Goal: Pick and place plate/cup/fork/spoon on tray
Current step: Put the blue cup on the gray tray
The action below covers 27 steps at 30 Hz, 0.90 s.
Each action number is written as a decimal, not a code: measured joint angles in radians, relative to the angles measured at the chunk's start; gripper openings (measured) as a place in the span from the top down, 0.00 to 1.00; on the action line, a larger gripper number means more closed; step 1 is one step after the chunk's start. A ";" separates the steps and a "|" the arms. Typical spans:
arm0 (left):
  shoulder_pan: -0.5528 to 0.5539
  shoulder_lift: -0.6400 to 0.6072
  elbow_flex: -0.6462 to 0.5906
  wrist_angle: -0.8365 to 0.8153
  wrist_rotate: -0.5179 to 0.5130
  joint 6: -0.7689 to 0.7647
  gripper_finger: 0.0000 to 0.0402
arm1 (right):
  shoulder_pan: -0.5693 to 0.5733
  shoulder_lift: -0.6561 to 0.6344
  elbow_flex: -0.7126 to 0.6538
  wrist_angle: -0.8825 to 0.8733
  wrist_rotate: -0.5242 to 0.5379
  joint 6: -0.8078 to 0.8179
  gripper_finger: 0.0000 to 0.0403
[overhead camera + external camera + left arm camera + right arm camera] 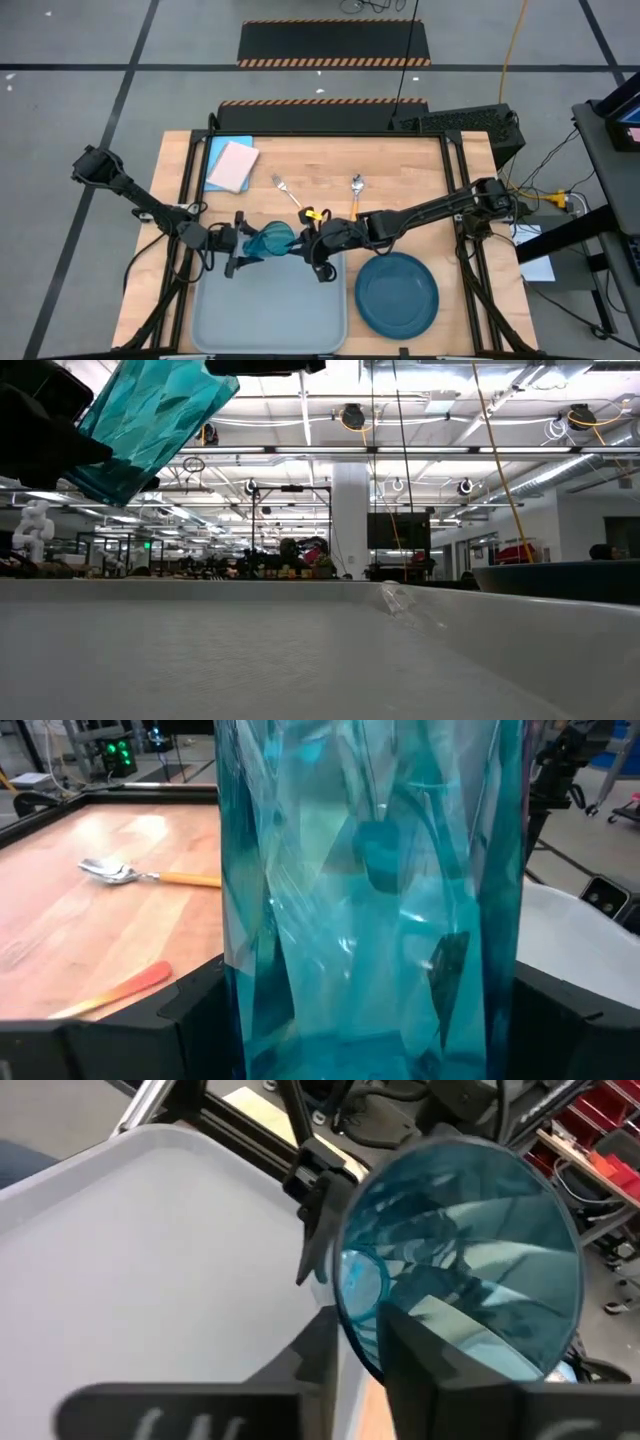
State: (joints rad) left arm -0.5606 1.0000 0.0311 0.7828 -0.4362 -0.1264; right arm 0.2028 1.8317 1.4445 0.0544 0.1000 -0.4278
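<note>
**Both arms meet at the cup over the tray's far edge**

The left gripper (pixel 243 252) has its jaws clamped around the small translucent teal-blue plastic cup (pixel 268 240), which is held tipped on its side in the air above the far rim of the large pale grey-blue rectangular plastic tray (pixel 270 310). From table height the cup (pixel 150 420) hangs tilted, clear of the tray floor.

The right gripper (pixel 318 250) sits just beside the cup's open mouth. Its wrist camera looks straight into the cup (pixel 460 1250), one dark finger (pixel 440 1370) rising across the rim; whether its jaws are pinching that rim, I cannot tell.

The round dark teal-blue plate (pixel 397 294) lies on the wooden table (pixel 420 170) right of the tray. The red-orange-handled fork (pixel 290 192) and orange-handled spoon (pixel 356 192) rest farther back, apart from each other.
</note>
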 joint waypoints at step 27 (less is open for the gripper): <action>0.008 0.000 0.006 -0.019 -0.044 0.051 0.04 | -0.041 -0.012 0.000 -0.134 -0.123 0.176 1.00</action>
State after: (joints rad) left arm -0.5529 1.0000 0.0376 0.7636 -0.4801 -0.0750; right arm 0.1619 1.8194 1.4445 -0.0800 -0.0234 -0.2518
